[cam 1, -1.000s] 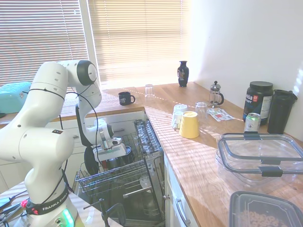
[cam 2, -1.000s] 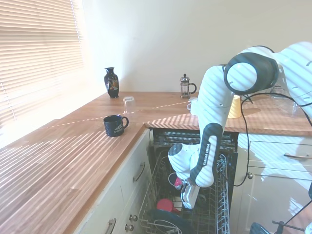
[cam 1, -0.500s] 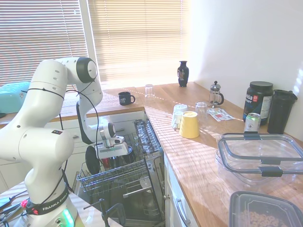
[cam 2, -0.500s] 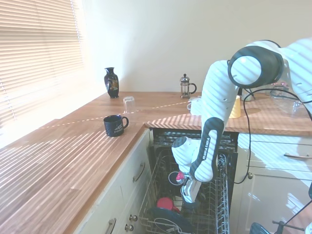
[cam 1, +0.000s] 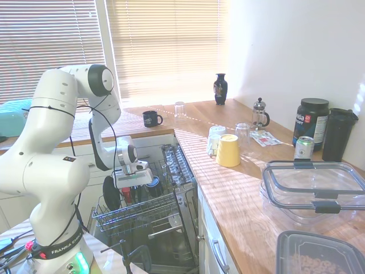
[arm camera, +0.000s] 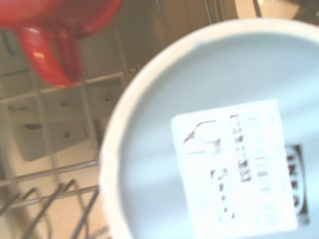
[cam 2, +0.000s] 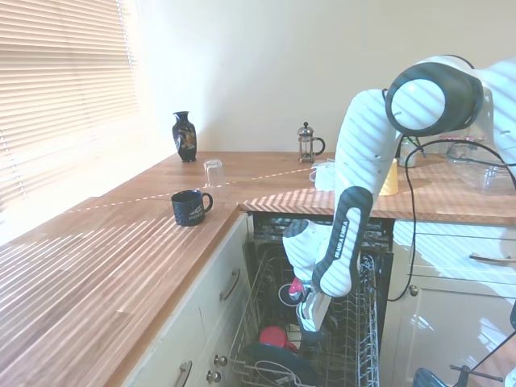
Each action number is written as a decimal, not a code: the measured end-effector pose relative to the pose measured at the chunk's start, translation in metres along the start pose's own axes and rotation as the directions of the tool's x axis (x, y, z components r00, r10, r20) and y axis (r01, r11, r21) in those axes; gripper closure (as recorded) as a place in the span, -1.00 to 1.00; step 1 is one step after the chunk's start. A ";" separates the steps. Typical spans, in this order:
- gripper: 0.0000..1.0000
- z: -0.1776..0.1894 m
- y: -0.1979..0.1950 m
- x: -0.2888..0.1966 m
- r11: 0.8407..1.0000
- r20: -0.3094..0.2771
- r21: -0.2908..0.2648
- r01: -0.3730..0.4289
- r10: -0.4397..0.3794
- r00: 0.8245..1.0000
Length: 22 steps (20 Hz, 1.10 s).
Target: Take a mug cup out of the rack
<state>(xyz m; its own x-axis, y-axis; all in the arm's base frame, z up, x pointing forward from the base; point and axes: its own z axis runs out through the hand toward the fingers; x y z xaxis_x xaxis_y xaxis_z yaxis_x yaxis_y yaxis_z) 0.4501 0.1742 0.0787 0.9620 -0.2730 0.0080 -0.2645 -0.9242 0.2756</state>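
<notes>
Your gripper (cam 2: 310,318) has risen over the last second, from low among the prongs of the rack (cam 2: 364,339) toward mid-frame, lifting the mug cup (arm camera: 219,144) with it.

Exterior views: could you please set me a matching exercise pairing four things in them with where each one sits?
Things:
1. vase
2. red mug
3. drink can
4. dark mug

Places:
A. in the rack
B. beside the black tub
C. near the clear tumbler
D. alone at the far end of the worktop

Pairs: 1-D, 2-A, 3-B, 4-C
</notes>
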 end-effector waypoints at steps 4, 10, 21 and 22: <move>1.00 -0.054 -0.010 -0.009 0.999 -0.059 0.033 -0.010 0.012 0.998; 1.00 -0.117 -0.009 -0.010 0.999 -0.128 0.026 -0.029 0.032 0.991; 1.00 -0.305 0.077 0.069 0.945 -0.131 0.170 -0.279 0.303 0.944; 1.00 -0.309 0.087 0.084 0.937 -0.113 0.171 -0.306 0.327 0.938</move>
<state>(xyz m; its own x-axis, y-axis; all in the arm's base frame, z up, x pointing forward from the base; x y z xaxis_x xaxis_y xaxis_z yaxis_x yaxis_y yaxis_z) 0.5289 0.1533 0.4008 0.8237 -0.5282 0.2063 -0.5537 -0.8276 0.0917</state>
